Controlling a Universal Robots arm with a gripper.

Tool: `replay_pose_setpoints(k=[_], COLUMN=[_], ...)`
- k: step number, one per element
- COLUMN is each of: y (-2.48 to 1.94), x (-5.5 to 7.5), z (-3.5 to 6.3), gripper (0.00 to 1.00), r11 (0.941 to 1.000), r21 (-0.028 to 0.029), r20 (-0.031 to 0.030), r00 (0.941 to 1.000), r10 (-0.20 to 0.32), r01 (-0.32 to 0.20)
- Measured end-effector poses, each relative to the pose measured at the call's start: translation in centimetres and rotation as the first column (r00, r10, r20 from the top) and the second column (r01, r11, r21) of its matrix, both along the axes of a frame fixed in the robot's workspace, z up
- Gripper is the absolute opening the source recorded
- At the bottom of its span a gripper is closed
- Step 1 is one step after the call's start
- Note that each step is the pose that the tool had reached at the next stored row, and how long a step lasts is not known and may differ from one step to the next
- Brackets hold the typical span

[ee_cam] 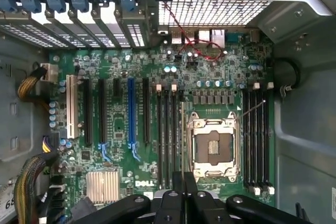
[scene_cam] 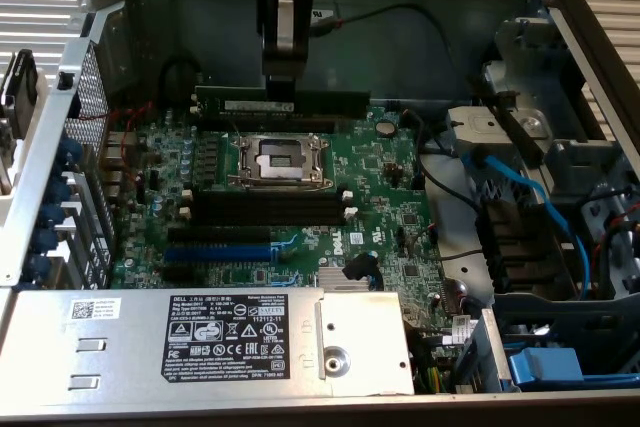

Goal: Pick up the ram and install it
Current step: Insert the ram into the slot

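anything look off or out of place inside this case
A thin pale wire lies slantwise across the black memory slots beside the CPU socket, where nothing should cross them. The ram, gripped in the jaws, looks level; nothing else stands out.

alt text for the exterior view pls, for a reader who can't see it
The gripper hangs from the top, shut on the ram, a long dark-green stick held level just beyond the empty CPU socket of a green motherboard in an open computer case.
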State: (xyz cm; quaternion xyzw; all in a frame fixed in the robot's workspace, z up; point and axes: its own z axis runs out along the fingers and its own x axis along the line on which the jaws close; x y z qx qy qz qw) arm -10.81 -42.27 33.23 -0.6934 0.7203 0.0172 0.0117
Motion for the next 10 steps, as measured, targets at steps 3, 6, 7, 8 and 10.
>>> replay_pose_setpoints(k=[3, 6, 7, 8, 10], y=[-0.02, -0.2, -0.34, -0.54, -1.17], x=[0.0, 0.1, 0.1, 0.0, 0.0], z=[-0.53, -1.08, -1.26, -1.44, -1.81], gripper=[0.12, 0.12, 0.12, 0.12, 0.12], r11=[1.0, 0.9999, 0.9999, 0.9998, 0.9998], r21=[-0.0002, 0.0, 0.0, -0.0002, 0.0], r20=[-0.0001, 0.0, 0.0, -0.0001, 0.0], r00=[1.0, 0.9999, 0.9999, 0.9998, 0.9998], r10=[-0.008, -0.016, -0.017, -0.018, -0.018], r01=[0.008, 0.016, 0.017, 0.018, 0.018])
